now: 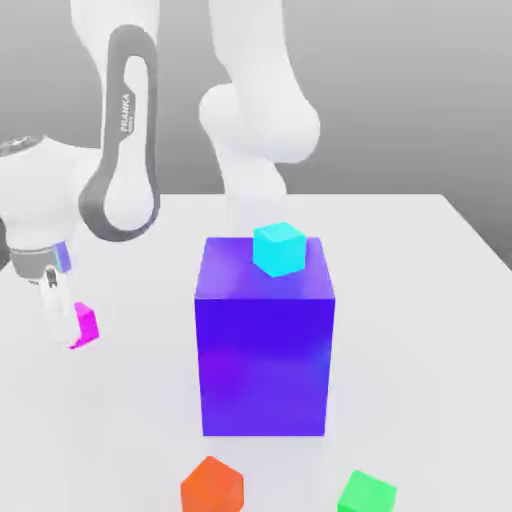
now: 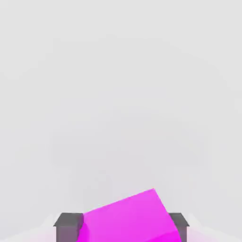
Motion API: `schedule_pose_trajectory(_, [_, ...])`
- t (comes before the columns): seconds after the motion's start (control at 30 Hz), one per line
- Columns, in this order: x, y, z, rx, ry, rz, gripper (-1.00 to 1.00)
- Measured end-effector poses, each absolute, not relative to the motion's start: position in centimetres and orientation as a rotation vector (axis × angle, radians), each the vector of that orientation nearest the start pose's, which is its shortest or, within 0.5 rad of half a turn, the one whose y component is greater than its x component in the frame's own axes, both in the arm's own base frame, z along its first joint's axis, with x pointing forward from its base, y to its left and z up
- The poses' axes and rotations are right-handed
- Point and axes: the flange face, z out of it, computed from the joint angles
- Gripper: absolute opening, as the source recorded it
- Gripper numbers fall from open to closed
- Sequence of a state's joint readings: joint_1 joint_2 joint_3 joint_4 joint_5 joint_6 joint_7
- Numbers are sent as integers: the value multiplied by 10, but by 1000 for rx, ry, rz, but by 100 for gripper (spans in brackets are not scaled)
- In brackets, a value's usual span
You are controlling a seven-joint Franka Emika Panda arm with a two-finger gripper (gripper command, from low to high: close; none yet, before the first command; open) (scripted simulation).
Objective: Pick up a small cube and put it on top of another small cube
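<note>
The white arm stands behind the scene in the exterior view, and its upper part folds over so that the hand comes down at the exterior view's left edge. The wrist section with the grey ring hangs above the hand, and the hand points downward toward the desk (image 1: 420,300). The tool (image 1: 62,318) is at the lower end of this hand, low above the white surface.

The tool is clenched on the small magenta cube (image 1: 86,325). In the hand view the two dark fingertips (image 2: 69,226) press on opposite sides of this cube (image 2: 132,217), and the cube sits between them turned a little, so its top edge runs slanted. In the exterior view the magenta cube appears just at the side of the thin finger, close over the desk; whether it touches the surface or is lifted a little, I cannot tell.

The small orange-red cube (image 1: 211,487) lies on the desk at the front of the exterior view, well apart from the tool. A green cube (image 1: 367,493) lies near it, more to the exterior view's right. Between them and further back stands a big blue-purple block (image 1: 264,350), and a cyan cube (image 1: 279,248) is seen at its upper back edge. The magenta cube is at the exterior view's left of this big block, apart from it.
</note>
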State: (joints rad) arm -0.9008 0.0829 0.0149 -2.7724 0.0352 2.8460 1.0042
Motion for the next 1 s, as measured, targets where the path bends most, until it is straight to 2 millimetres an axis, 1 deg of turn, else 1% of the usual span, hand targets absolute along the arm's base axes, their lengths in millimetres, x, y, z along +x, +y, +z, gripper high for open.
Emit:
schedule_pose_trajectory(0.07, [242,-300,188,-1819,2556,29,-100])
schedule_pose_trajectory(0.13, [250,-298,186,-1925,2483,42,-100])
schedule_pose_trajectory(0.4, [291,-283,180,-2394,2056,89,-100])
schedule_pose_trajectory(0.7, [339,-259,176,-2815,1456,136,-100])
schedule_pose_trajectory(0.87, [366,-242,175,-2986,1084,157,-100])
schedule_pose_trajectory(1.0, [387,-227,176,-3088,771,172,-100])
